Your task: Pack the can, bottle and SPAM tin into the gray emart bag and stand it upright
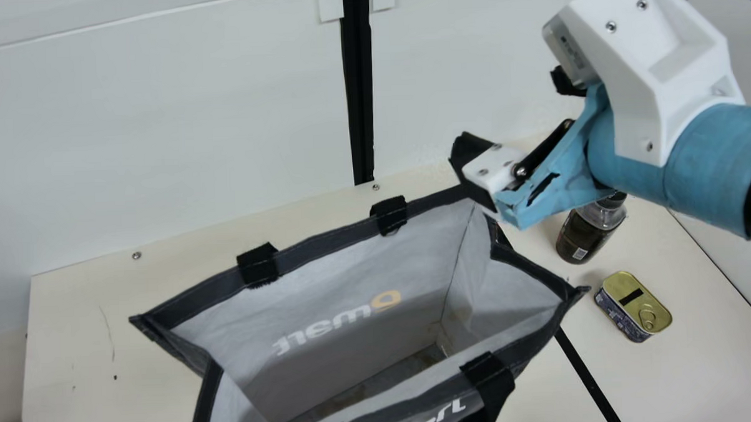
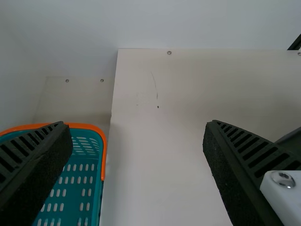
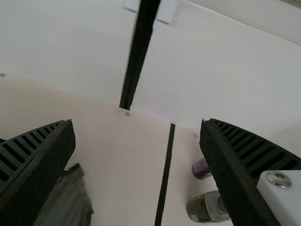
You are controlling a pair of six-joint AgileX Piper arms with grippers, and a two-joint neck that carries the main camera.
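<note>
The gray bag (image 1: pixel 354 318) stands upright on the surface (image 1: pixel 73 321) with its mouth wide open, showing a smooth pale-gray lining, a creased side fold and a darker floor; its rim is bound in dark trim with black strap loops stitched on, and white and yellow lettering reads backwards on the inside of the far wall. To the bag's right in the main view sits the tin (image 1: pixel 635 305), low and rounded at the ends, with a shiny gold lid facing up, a ring pull, a short black strip across the lid and dark printed sides. The bottle (image 1: pixel 585 235) stands near the tin, dark through its lower body, with a clear shoulder, a dark cap and a small pale label patch. In the right wrist view the purple can (image 3: pixel 201 169) is near the bottle, partly covered by a finger. The right gripper (image 1: pixel 509 109) is over the bag's far right corner, its jaws spread wide with nothing between them. The left gripper (image 2: pixel 137 125) also has its jaws wide apart and holds nothing; its wrist view shows a teal basket (image 2: pixel 101 162) with an orange rim beside the surface.
</note>
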